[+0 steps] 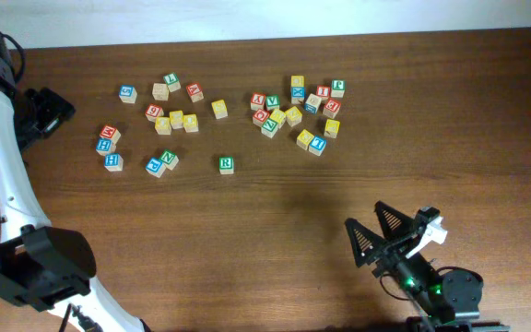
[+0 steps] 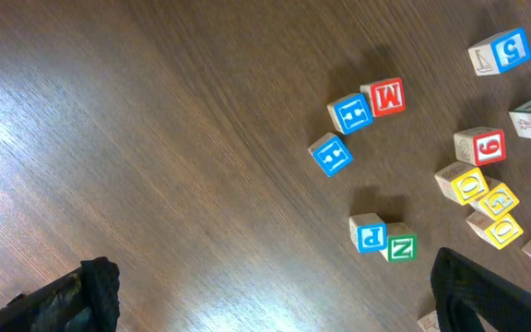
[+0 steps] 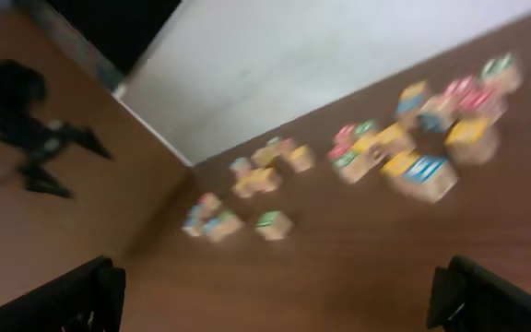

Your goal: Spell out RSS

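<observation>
Below the scattered letter cubes [image 1: 194,92], the small wooden cube with a white R [image 1: 226,164] on green is sitting alone. The yellow-faced wooden cubes [image 1: 305,138] are crowding neighbours, but the wide-open, empty left gripper [image 2: 273,261] and right gripper [image 1: 367,221] are well clear of them.

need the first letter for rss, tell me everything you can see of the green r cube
The green R cube is a small block of pale wood. Its top face shows a white letter on a green background. It sits flat on the dark wooden table, upright rather than tipped, and stands alone, apart from the other letter cubes. Nothing touches it.
</observation>
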Tool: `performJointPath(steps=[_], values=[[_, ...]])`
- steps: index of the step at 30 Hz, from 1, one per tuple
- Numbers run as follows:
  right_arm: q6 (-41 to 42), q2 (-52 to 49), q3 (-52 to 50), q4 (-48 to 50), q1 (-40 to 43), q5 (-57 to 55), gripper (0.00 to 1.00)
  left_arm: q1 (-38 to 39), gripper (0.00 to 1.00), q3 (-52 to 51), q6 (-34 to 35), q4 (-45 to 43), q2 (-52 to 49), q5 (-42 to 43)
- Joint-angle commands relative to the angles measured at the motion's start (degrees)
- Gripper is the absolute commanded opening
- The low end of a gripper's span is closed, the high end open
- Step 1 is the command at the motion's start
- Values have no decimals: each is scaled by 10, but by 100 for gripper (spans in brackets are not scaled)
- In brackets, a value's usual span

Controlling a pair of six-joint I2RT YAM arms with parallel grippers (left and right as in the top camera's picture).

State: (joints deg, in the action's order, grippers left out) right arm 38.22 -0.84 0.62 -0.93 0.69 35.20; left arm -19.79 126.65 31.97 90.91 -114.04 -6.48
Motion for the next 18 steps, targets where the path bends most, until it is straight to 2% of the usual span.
performJointPath(steps=[1, 3, 4, 7, 9, 12, 16, 18], values=[[145, 4, -3, 45, -3, 32, 98, -2, 99, 5, -3, 1, 8, -9], [183, 4, -3, 138, -3, 31, 98, -2, 99, 5, -3, 1, 8, -9], [182, 4, -3, 223, -3, 25, 98, -2, 99, 5, -3, 1, 8, -9], [182, 4, 12, 329, -3, -52, 98, -2, 99, 5, -3, 1, 8, -9], [169, 1, 45, 322, -3, -121, 98, -2, 99, 5, -3, 1, 8, -9], [85, -26, 109, 296, -3, -156, 98, -1, 99, 5, -3, 1, 8, -9], [-122, -156, 297, 127, -3, -127, 98, -7, 99, 5, -3, 1, 8, -9], [-185, -223, 381, 47, -3, -118, 98, -6, 99, 5, -3, 1, 8, -9]])
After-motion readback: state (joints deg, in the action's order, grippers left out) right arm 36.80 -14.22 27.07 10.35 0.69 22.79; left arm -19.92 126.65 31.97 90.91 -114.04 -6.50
